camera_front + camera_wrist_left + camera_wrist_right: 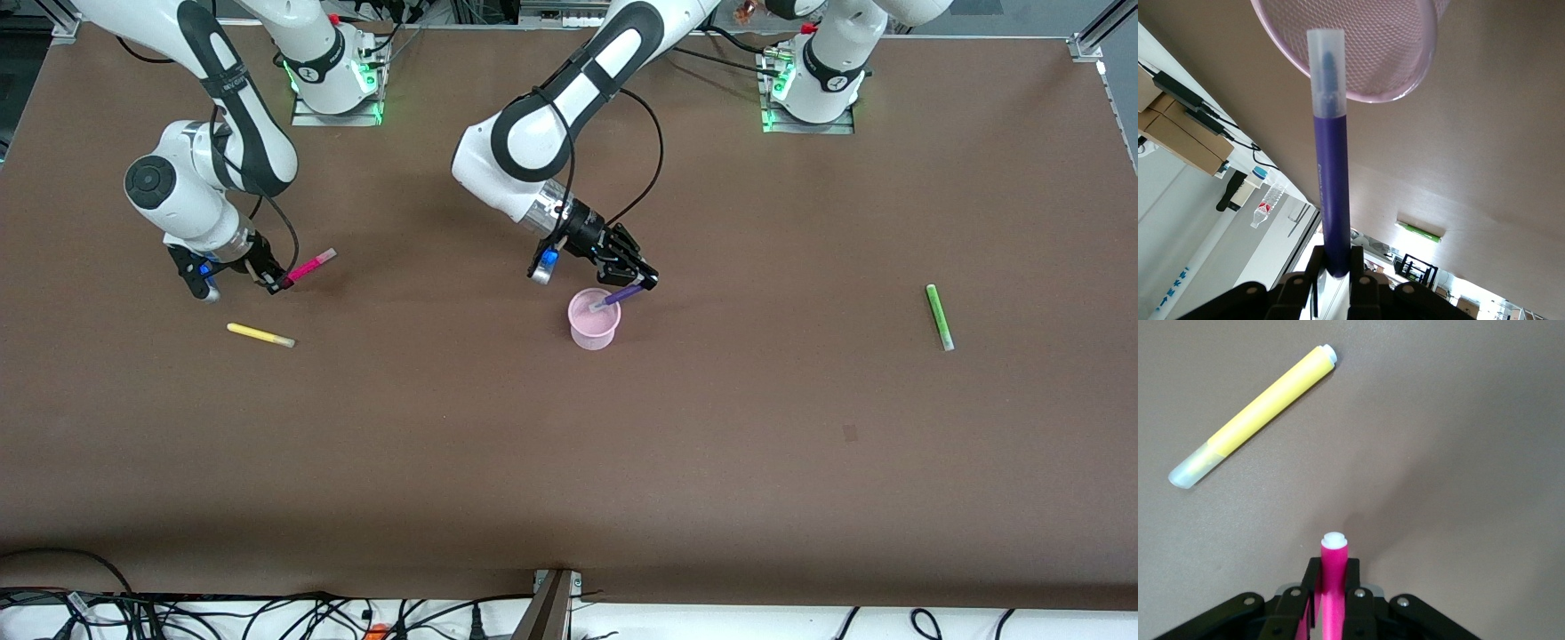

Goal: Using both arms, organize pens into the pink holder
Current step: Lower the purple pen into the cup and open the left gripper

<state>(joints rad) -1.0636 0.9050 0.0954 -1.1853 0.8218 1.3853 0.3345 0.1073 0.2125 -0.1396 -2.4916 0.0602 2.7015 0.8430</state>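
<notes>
My left gripper [642, 284] is shut on the purple pen [618, 296] and holds it tilted over the pink holder [594, 332], its clear end over the rim. In the left wrist view the purple pen [1331, 173] points at the holder's mouth [1405, 60]. My right gripper [277, 283] is shut on the magenta pen [311, 265], held above the table; it shows in the right wrist view [1334, 573]. The yellow pen [260, 335] lies on the table below it, also in the right wrist view [1255, 413]. The green pen [939, 316] lies toward the left arm's end.
Brown table [569, 462] with its front edge and cables along the bottom of the front view. The arm bases stand at the table's back edge. The green pen also shows small in the left wrist view [1418, 231].
</notes>
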